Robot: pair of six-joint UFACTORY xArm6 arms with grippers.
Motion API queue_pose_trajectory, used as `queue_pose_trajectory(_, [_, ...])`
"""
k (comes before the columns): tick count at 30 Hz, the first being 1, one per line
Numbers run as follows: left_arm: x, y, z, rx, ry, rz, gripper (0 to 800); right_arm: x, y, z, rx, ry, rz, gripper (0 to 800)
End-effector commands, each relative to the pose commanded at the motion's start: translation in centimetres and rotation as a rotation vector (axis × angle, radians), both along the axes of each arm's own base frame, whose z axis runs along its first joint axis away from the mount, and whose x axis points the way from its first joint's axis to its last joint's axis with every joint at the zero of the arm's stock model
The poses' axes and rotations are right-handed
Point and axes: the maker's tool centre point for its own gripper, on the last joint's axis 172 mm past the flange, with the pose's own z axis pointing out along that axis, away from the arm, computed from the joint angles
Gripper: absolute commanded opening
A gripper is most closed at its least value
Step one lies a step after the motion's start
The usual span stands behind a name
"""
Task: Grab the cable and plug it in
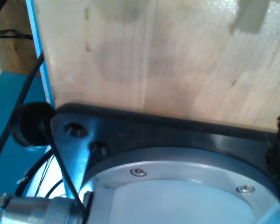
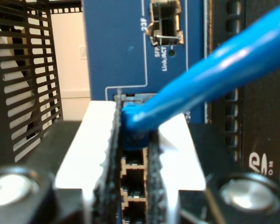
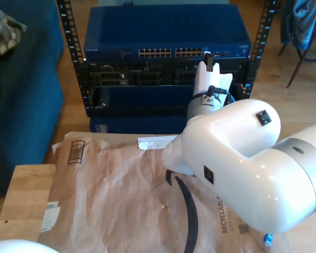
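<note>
The bright-blue cable [image 2: 233, 58] runs from the picture's edge down to its blue boot [image 2: 133, 122], which sits pinched between the white pads of my second gripper [image 2: 133, 116], shut on it. The plug end points into the port row of the blue network switch [image 2: 114, 51]; whether it is seated is hidden by the fingers. In the exterior view my second gripper [image 3: 207, 62] is pressed up to the right end of the switch's [image 3: 163, 34] port row. A short blue piece of cable [image 3: 267, 240] peeks out under the white arm. The first wrist view looks at a wooden board [image 1: 168, 56] and a black base plate [image 1: 177, 130].
The switch sits in a black rack with perforated rails [image 3: 73, 47] and darker units [image 3: 137, 79] below it. Brown packing paper [image 3: 116, 200] covers the wooden table [image 3: 21, 195]. The big white arm [image 3: 242, 158] takes up the exterior view's right. A dark blue sofa [image 3: 21, 95] stands at its left.
</note>
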Motion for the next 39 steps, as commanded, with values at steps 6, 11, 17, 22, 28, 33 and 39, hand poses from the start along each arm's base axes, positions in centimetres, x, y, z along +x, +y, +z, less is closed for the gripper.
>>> queue_pose_trajectory(6, [0.0, 0.0, 0.0, 0.0, 0.0, 0.0, 800, 0.5, 0.2, 0.1, 0.009, 0.006, 0.006, 1])
queue_pose_trajectory(11, [0.0, 0.0, 0.0, 0.0, 0.0, 0.0, 800, 0.5, 0.1, 0.0, 0.009, 0.007, 0.005, 2])
queue_pose_trajectory(17, [0.0, 0.0, 0.0, 0.0, 0.0, 0.0, 800, 0.6, 0.1, -0.4, 0.013, 0.029, 0.01, 219])
queue_pose_trajectory(22, [0.0, 0.0, 0.0, 0.0, 0.0, 0.0, 800, -0.2, -0.1, -0.1, 0.016, 0.042, 0.012, 223])
queue_pose_trajectory(28, [0.0, 0.0, 0.0, 0.0, 0.0, 0.0, 800, -1.3, 1.9, 0.5, 0.028, 0.078, 0.059, 298])
queue_pose_trajectory(33, [0.0, 0.0, 0.0, 0.0, 0.0, 0.0, 800, -2.5, 1.9, -0.9, 0.033, 0.174, 0.089, 346])
queue_pose_trajectory(39, [0.0, 0.0, 0.0, 0.0, 0.0, 0.0, 800, -3.5, 1.6, 0.3, 0.073, 0.259, 0.132, 428])
